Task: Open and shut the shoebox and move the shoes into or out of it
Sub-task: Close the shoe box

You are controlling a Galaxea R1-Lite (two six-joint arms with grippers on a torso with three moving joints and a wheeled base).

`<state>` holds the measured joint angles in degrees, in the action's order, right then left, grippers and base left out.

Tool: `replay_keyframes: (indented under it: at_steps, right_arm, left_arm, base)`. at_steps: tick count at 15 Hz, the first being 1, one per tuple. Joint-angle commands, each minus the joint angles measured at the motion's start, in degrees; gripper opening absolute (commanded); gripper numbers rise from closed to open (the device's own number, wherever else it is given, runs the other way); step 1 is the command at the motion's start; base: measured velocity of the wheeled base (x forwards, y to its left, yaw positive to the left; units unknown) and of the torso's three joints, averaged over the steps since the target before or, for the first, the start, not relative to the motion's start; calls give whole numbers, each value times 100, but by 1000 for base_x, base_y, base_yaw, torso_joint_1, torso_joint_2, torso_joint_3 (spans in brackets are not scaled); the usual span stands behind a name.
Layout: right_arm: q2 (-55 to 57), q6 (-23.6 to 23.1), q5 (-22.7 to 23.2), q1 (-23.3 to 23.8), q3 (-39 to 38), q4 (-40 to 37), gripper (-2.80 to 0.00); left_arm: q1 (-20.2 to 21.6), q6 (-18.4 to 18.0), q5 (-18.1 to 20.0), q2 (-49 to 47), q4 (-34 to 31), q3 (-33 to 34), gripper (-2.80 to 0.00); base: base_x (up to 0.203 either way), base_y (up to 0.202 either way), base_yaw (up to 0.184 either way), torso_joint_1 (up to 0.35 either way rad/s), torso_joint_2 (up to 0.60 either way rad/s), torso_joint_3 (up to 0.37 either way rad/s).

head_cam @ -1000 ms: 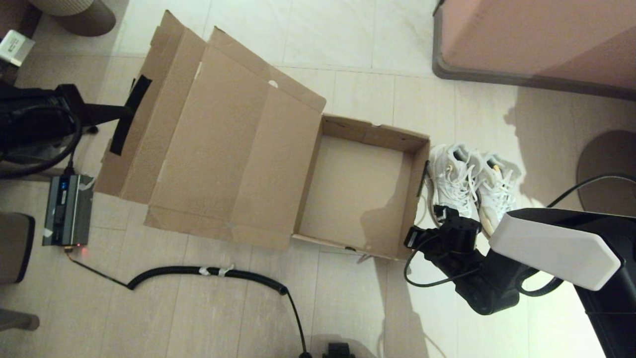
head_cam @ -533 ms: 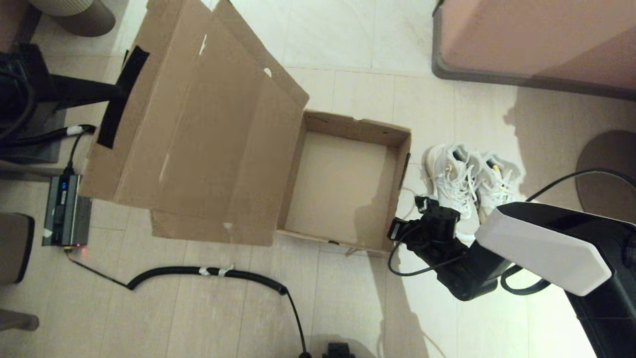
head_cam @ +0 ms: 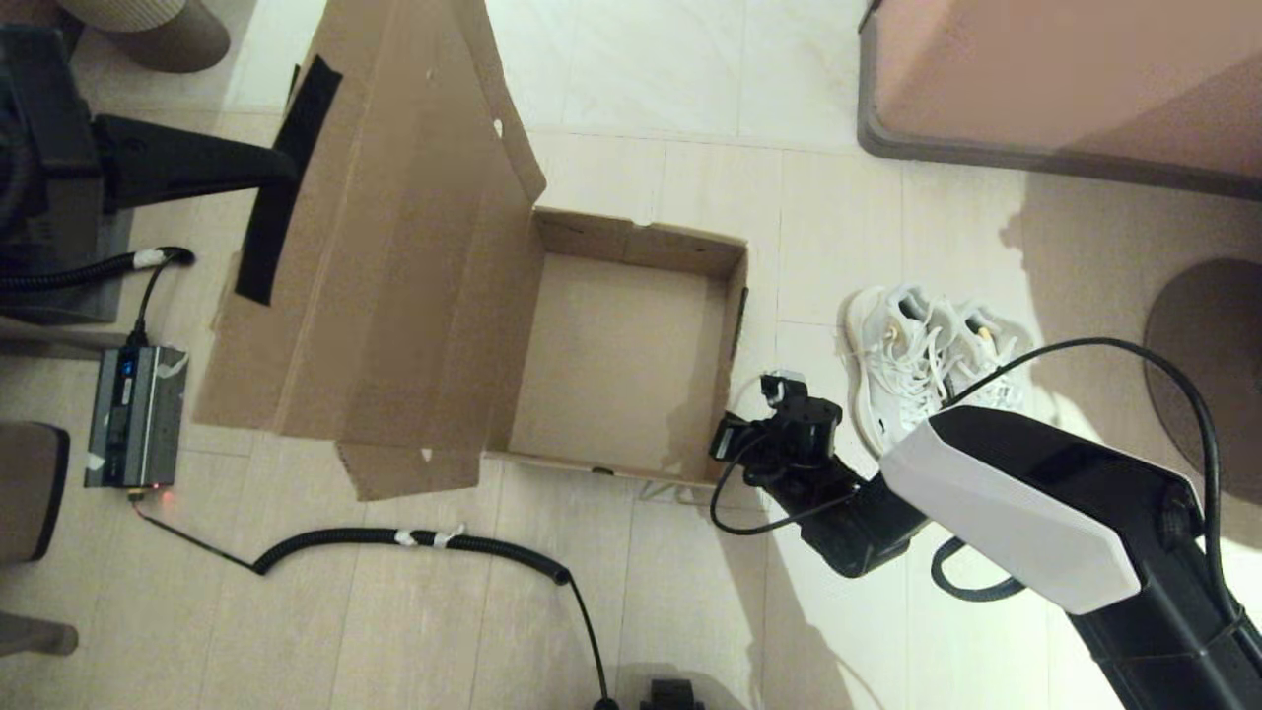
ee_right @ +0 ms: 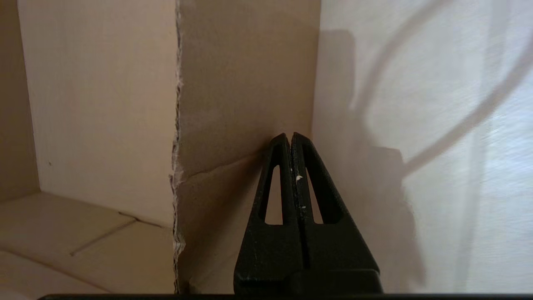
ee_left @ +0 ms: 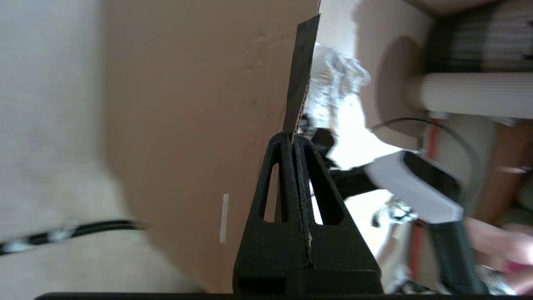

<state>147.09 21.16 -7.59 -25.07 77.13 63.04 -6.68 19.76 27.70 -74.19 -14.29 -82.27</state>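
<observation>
The brown shoebox (head_cam: pixel 636 235) stands open and empty on the floor. Its hinged lid (head_cam: pixel 394 227) is raised steeply on the left side. My left gripper (head_cam: pixel 291 163) is shut on the lid's outer edge at a strip of black tape (head_cam: pixel 286 187); the left wrist view shows that gripper (ee_left: pixel 292 137) pinching the cardboard edge of the lid (ee_left: pixel 187 104). My right gripper (head_cam: pixel 767 387) is shut and empty, and in the right wrist view its tips (ee_right: pixel 290 136) rest against the outside of the box's right wall (ee_right: pixel 241 83). The white shoes (head_cam: pixel 917 355) sit side by side on the floor right of the box.
A coiled black cable (head_cam: pixel 414 540) runs across the floor in front of the box. A grey device (head_cam: pixel 133 414) lies at the left. Pink-brown furniture (head_cam: pixel 1065 79) fills the back right, with a round base (head_cam: pixel 1208 335) at the right edge.
The lid has swung up from nearly flat to steeply raised. The whole box has slid left, and my right gripper has moved left with its right wall. The shoes stayed put.
</observation>
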Motion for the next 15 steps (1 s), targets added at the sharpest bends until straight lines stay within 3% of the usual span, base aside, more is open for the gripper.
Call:
replay_keyframes:
  at_steps: [1, 5, 9, 10, 15]
  right_arm:
    - [91, 11, -10, -201, 40, 42, -280]
    - [100, -24, -32, -482, 179, -134, -280]
    - [117, -24, -32, -482, 232, -160, -280]
    - [120, -24, -32, -482, 232, -160, -280]
    - [121, -84, -216, -452, 85, -160, -280]
  left_arm:
    - [-587, 118, -233, -13, 22, 40, -280]
    - [-1709, 644, -845, -247, 72, 79, -280]
    - [-1969, 704, -957, -333, 84, 247, -280]
    - [-1969, 704, -951, -333, 84, 260, 0]
    - [-1951, 722, -960, -267, 107, 506, 0]
  base:
    - [0, 0, 0, 0, 0, 0]
    - [0, 0, 0, 0, 0, 0]
    - [0, 0, 0, 0, 0, 0]
    - [0, 0, 0, 0, 0, 0]
    - [0, 0, 0, 0, 0, 0]
